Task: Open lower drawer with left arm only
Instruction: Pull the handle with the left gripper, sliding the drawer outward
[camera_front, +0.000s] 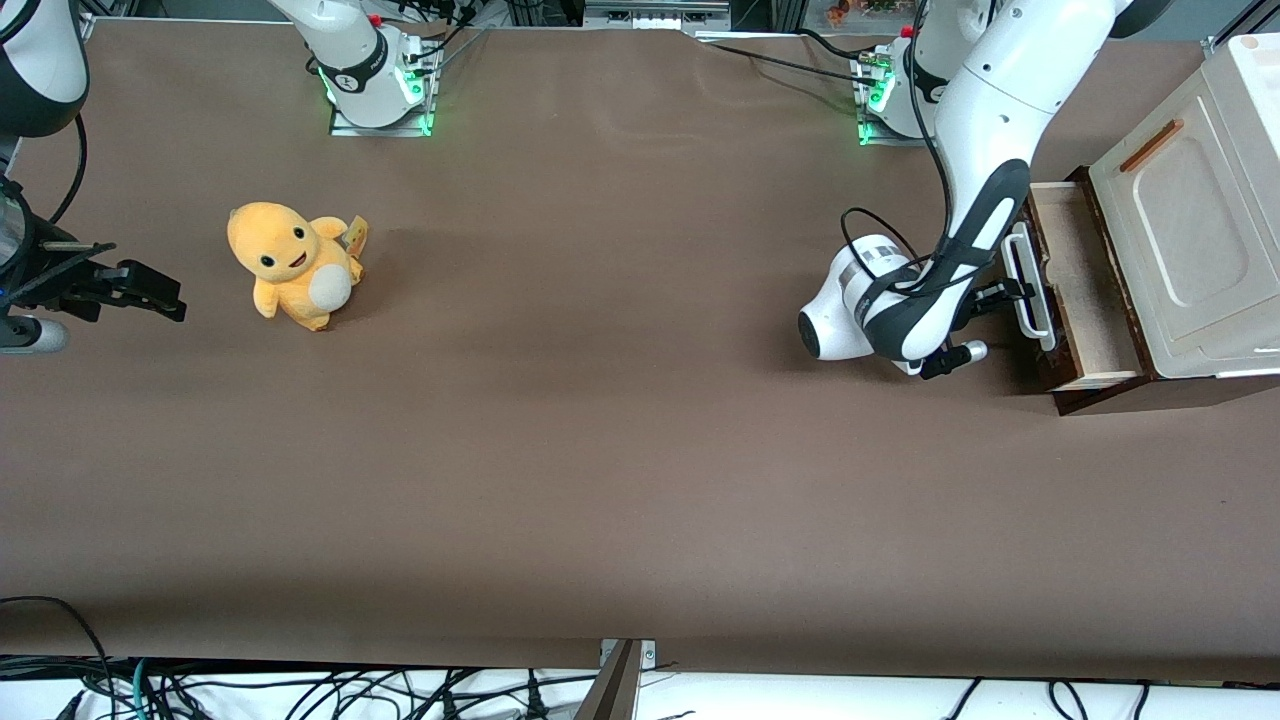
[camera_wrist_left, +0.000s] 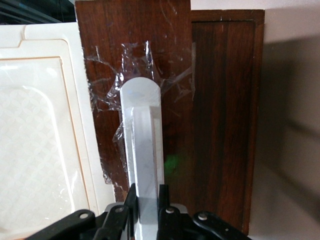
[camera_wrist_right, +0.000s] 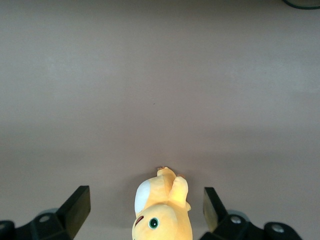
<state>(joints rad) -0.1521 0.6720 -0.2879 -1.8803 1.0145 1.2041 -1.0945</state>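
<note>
The lower drawer (camera_front: 1085, 290) stands pulled partway out of the cream cabinet, and its pale wood inside shows from above. Its dark brown worn front (camera_wrist_left: 135, 55) carries a white bar handle (camera_front: 1030, 290) (camera_wrist_left: 142, 140) with clear tape around it. The left arm (camera_front: 985, 120) reaches down in front of the drawer. Its small black gripper (camera_front: 1010, 292) (camera_wrist_left: 146, 200) is shut on the white handle, with one black finger (camera_wrist_left: 131, 200) pressed to each side of the bar.
Above the drawer sits the cream panel (camera_front: 1190, 215) (camera_wrist_left: 40, 150) with a thin orange-brown handle (camera_front: 1150, 146). A yellow plush toy (camera_front: 295, 265) (camera_wrist_right: 162, 210) stands toward the parked arm's end of the brown table (camera_front: 600, 450).
</note>
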